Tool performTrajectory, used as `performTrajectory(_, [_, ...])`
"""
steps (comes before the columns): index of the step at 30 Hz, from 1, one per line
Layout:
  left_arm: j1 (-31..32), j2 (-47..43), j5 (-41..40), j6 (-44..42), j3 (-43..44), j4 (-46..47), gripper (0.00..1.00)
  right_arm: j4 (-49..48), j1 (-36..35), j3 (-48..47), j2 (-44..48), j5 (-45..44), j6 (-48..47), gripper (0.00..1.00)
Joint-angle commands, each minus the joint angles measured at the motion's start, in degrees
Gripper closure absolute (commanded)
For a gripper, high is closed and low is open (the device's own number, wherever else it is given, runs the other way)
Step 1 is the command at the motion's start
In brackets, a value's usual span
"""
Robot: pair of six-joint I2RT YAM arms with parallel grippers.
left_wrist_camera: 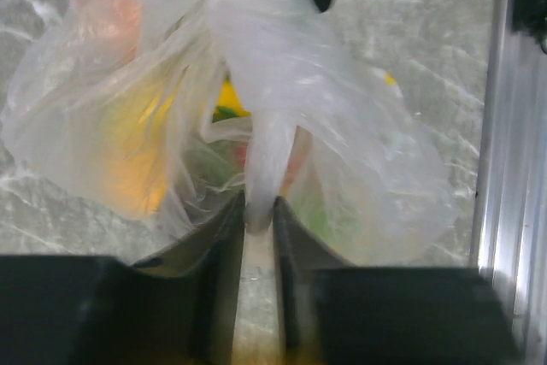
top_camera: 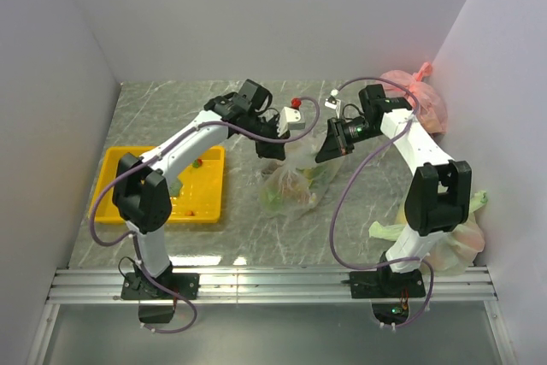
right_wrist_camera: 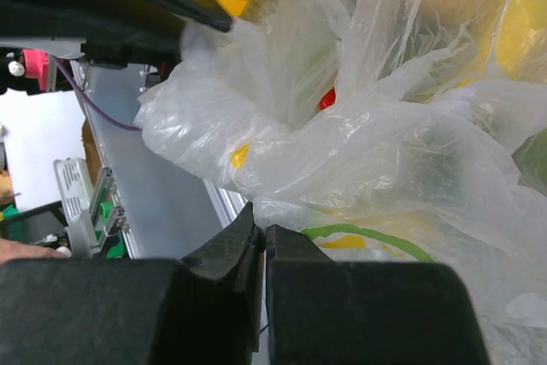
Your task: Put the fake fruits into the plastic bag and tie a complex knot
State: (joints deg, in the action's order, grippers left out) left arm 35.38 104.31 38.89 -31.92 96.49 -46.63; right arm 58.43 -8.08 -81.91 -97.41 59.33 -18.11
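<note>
The left gripper is clamped on a twisted strand of the plastic bag. The right gripper has its jaws pressed together at the film's edge. It appears to pinch a second fold, though the wrist view does not show how much film lies between them. The bag rests on the bench below and between the two grippers, just right of the yellow tray.

Risks: the film looks thin and slick, so a strand may slide out of either grip as the ends are drawn across each other. A hard pull could stretch or tear it. Raising the ends unevenly could tip the load and spill fruit through the mouth, which does not appear to be knotted yet. A shallow hold on the right would be the likeliest cause of a failed knot.

Contents: the bag holds most of the fake fruits, seen through the film as orange, yellow, green and red shapes. The tray holds a red berry and one or two further pieces too small to identify. A pink bag with a knotted top sits at the far right.
</note>
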Motion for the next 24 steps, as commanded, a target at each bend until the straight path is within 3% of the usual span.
performTrajectory(1, [-0.74,1.59,-1.55,-0.42,2.65,2.34,0.9,1.86,-0.54,-3.17,-0.68,0.44,-0.96,1.0])
performTrajectory(2, [-0.83,1.68,-1.37,-0.33,2.65,2.16,0.98,2.03,-0.45,-3.26,-0.68,0.09,-1.14,1.0])
performTrajectory(3, [-1.36,1.68,-1.37,-0.07,2.39,2.07,1.0,2.99,-0.36,-3.78,-0.77,0.0,-1.57,1.0])
performTrajectory(12, [-13.57,0.28,-3.12,3.89,-1.39,1.46,1.0,13.19,4.12,-6.33,-2.88,-1.41,-11.33,1.0])
performTrajectory(17, [-15.51,0.28,-5.4,2.74,-1.3,1.72,1.0,19.52,5.7,-7.21,-4.37,-2.29,-18.09,1.0])
performTrajectory(24, [-16.74,0.45,-6.37,3.09,-1.48,1.36,1.0,21.54,9.29,-8.18,-4.2,-3.34,-20.65,1.0])
